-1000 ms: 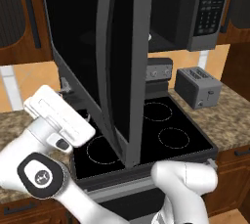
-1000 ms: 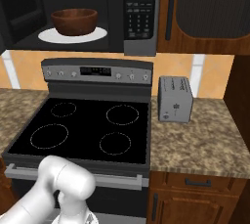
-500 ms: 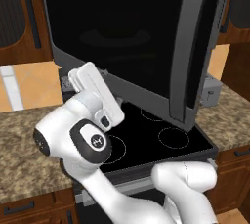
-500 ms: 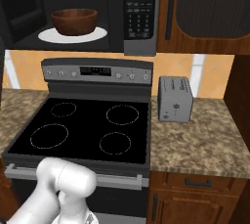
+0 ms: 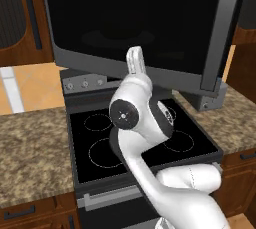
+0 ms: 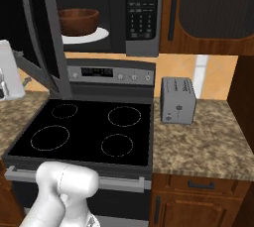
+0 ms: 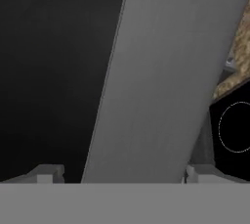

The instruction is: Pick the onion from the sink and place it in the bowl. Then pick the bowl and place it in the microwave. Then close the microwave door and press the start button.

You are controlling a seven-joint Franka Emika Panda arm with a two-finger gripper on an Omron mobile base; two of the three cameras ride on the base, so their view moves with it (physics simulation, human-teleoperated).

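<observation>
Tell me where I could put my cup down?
The granite counter right of the toaster is bare, and so are the stove burners. It is crowded by the microwave door, where the hand pushes.

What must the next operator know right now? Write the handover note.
Gripper: jaws spread, flat against the grey frame of the microwave door, holding nothing.
Bowl: inside the microwave, on the white turntable plate. Whether the onion is in it cannot be told.
Done: bowl placed in the microwave.
Left: the door is partly swung, not yet shut; finish closing it, then press start on the button panel.
</observation>
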